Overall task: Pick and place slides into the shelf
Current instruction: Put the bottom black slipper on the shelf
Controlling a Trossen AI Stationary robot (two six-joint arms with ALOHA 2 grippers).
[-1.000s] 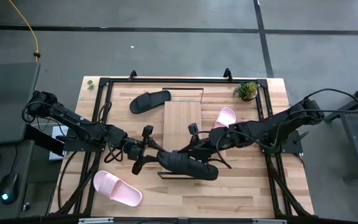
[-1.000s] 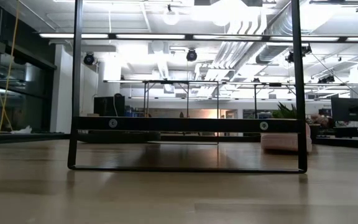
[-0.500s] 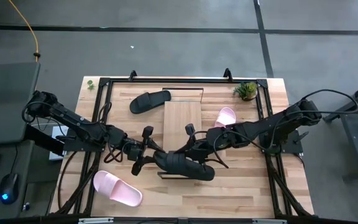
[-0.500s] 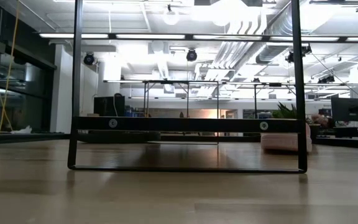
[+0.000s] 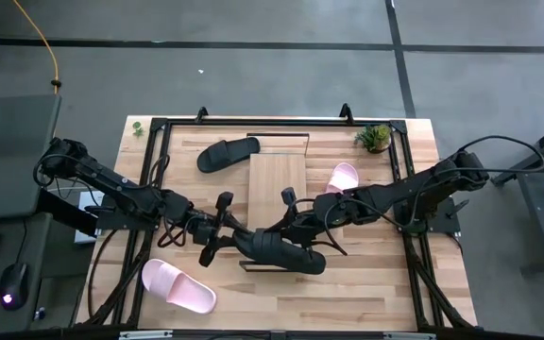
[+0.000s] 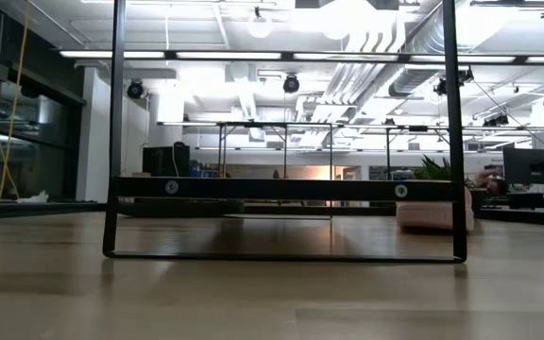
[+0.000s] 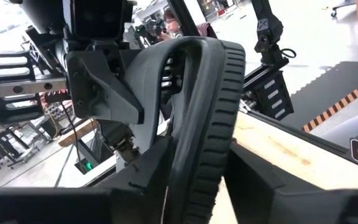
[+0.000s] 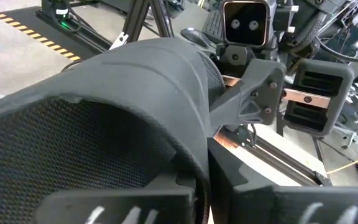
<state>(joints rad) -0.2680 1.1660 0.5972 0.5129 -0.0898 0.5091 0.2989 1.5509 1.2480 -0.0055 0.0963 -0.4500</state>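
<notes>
A matte black open-toe slide sandal (image 5: 280, 250) is pinched at one end by the left hand (image 5: 223, 233) and at the strap by the right hand (image 5: 296, 227), at the near end of the long light-wood shelf board (image 5: 277, 189) on the plank bench (image 5: 385, 274).

Grey floor (image 5: 253, 76), bright ceiling lights (image 6: 263, 24) overhead

A slide (image 5: 279, 252) is held above the shelf's (image 5: 277, 179) near end.
</notes>
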